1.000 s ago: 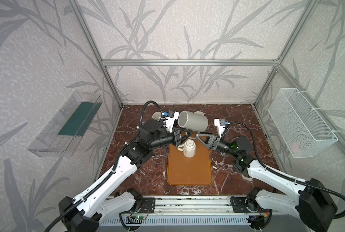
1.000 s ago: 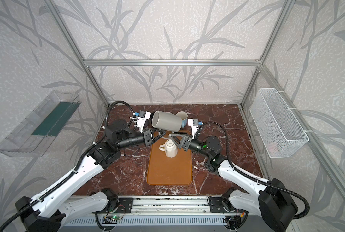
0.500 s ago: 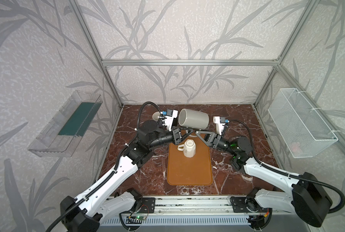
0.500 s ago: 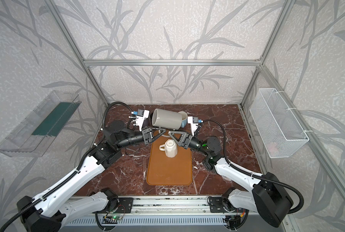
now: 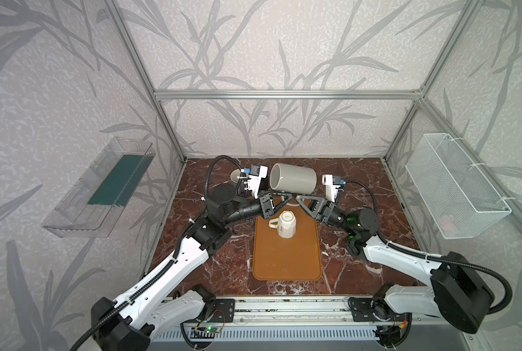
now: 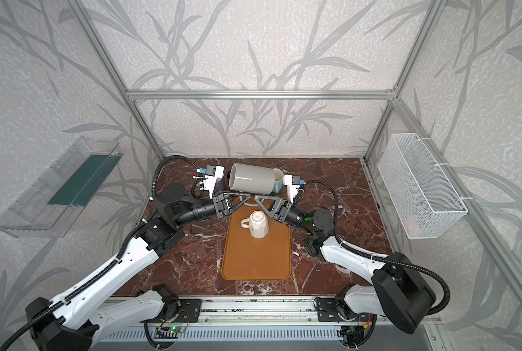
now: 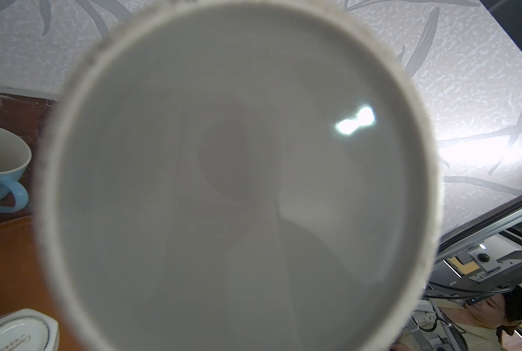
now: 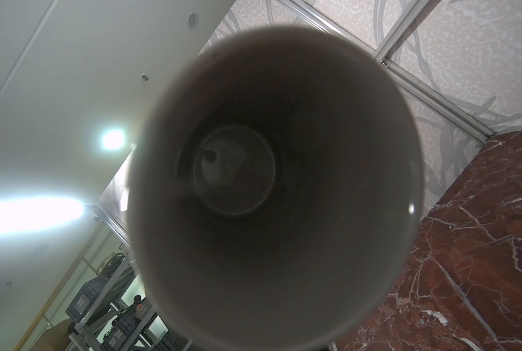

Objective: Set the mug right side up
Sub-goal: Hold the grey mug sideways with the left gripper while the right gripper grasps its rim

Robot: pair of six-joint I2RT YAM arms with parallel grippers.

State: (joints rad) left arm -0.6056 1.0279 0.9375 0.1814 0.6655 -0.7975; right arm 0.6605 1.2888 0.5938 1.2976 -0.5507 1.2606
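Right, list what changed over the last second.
The right gripper rose a little under the sideways grey ceramic mug, its jaws narrowing beside the left gripper. Whether they now grip the mug cannot be told. Unchanged: the left gripper holds the mug aloft, and the upside-down white faceted cup sits on the orange mat.

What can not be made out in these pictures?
Right gripper, open or shut: tip under the grey ceramic mug in both top views.
Print on the small white upturned mug: too small from above, cut off in left wrist view.
Pinkish thing in white wire basket: too small.
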